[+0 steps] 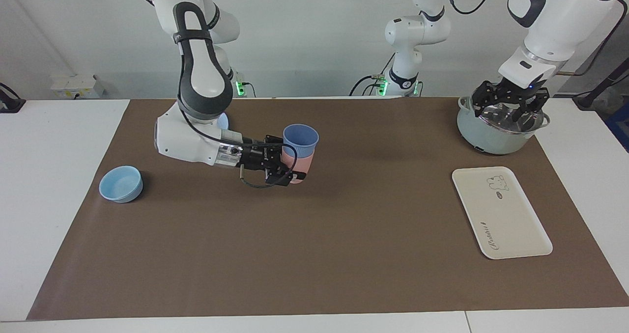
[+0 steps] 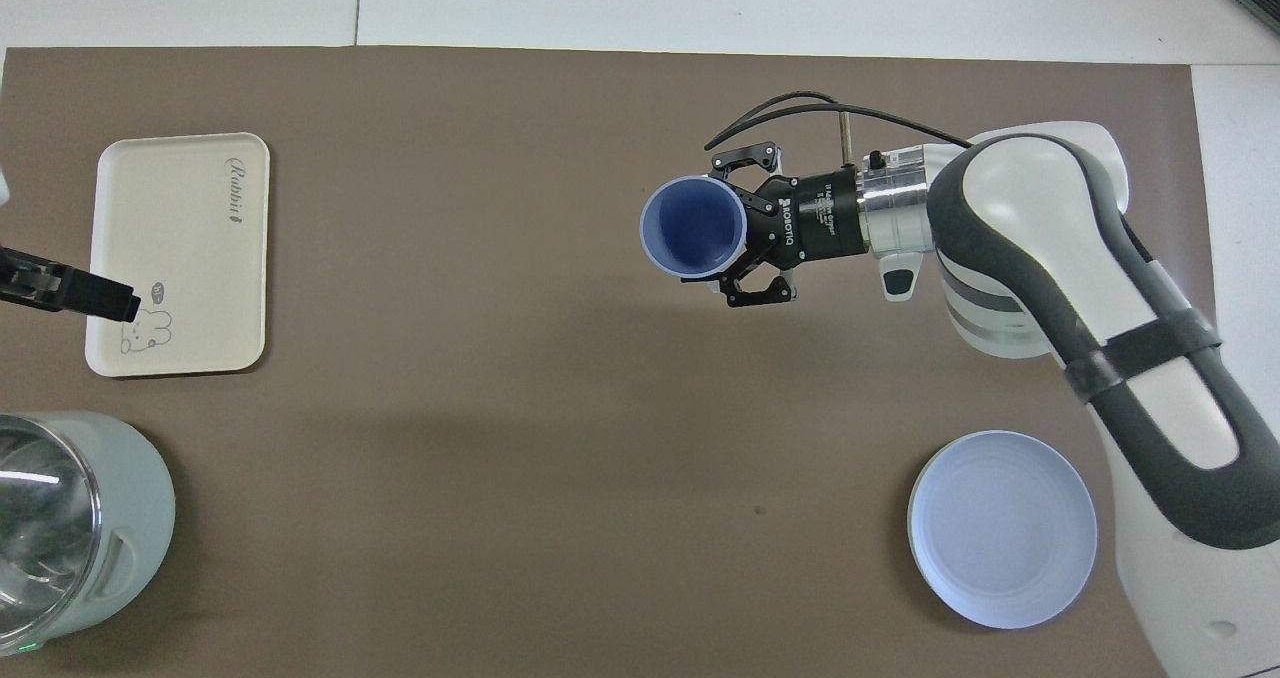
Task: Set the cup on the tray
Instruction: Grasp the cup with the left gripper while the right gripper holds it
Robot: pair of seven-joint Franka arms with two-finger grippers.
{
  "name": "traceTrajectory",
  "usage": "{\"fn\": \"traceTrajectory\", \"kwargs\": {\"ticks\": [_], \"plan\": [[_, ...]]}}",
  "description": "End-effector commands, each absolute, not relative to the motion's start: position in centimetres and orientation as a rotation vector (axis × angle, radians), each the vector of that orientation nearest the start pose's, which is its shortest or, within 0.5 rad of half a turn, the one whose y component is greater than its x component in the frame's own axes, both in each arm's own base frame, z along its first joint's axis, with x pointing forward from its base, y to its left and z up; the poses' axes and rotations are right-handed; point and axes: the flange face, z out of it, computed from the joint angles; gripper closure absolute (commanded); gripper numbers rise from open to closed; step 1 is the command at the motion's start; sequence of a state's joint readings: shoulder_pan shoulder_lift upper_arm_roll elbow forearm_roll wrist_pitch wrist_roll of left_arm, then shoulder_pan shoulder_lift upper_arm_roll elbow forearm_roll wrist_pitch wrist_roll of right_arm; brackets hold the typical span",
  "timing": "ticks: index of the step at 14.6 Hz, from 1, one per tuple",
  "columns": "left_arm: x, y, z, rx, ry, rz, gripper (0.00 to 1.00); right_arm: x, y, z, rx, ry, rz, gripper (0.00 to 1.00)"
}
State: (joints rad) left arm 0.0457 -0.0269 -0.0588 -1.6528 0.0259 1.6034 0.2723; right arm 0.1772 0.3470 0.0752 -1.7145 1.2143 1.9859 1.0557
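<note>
The periwinkle-blue cup (image 1: pixel 300 139) (image 2: pixel 693 226) sits upright, nested inside a pink cup (image 1: pixel 300 166). My right gripper (image 1: pixel 290 173) (image 2: pixel 738 226) reaches in sideways and is shut on the pink cup's lower part, holding both cups over the mat, somewhat toward the right arm's end. The cream tray (image 1: pixel 501 212) (image 2: pixel 180 258) lies flat and bare at the left arm's end of the mat. My left gripper (image 1: pixel 511 104) hangs open over the tray, and the arm waits.
A grey-green pot (image 1: pixel 496 136) (image 2: pixel 70 528) with a shiny inside stands nearer to the robots than the tray. A light-blue bowl (image 1: pixel 121 184) sits at the right arm's end. The round blue plate (image 2: pixel 1002 528) is mostly hidden by the right arm in the facing view.
</note>
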Motion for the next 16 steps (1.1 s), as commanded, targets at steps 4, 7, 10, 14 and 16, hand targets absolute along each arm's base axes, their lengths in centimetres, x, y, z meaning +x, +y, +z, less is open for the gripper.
{"fn": "traceTrajectory", "kwargs": {"ticks": [4, 7, 10, 14, 16], "plan": [[53.8, -7.0, 60.9, -3.205, 0.179, 0.021, 0.0, 61.5, 24.6, 43.3, -1.554, 1.508, 0.831, 1.0], [53.7, -11.7, 61.7, -3.343, -0.089, -0.013, 0.0, 61.7, 24.7, 43.3, -1.517, 1.563, 0.842, 1.0], [53.9, -18.6, 62.6, -3.418, -0.386, -0.192, 0.0, 61.6, 25.0, 43.2, -1.531, 1.565, 0.839, 1.0], [51.8, -27.8, 61.3, -3.494, -0.757, -0.436, 0.0, 61.4, 25.8, 43.2, -1.532, 1.571, 0.81, 1.0], [50.9, -30.4, 60.1, -3.524, -0.728, -0.472, 0.03, 61.4, 26.0, 43.1, -1.527, 1.579, 0.803, 1.0]]}}
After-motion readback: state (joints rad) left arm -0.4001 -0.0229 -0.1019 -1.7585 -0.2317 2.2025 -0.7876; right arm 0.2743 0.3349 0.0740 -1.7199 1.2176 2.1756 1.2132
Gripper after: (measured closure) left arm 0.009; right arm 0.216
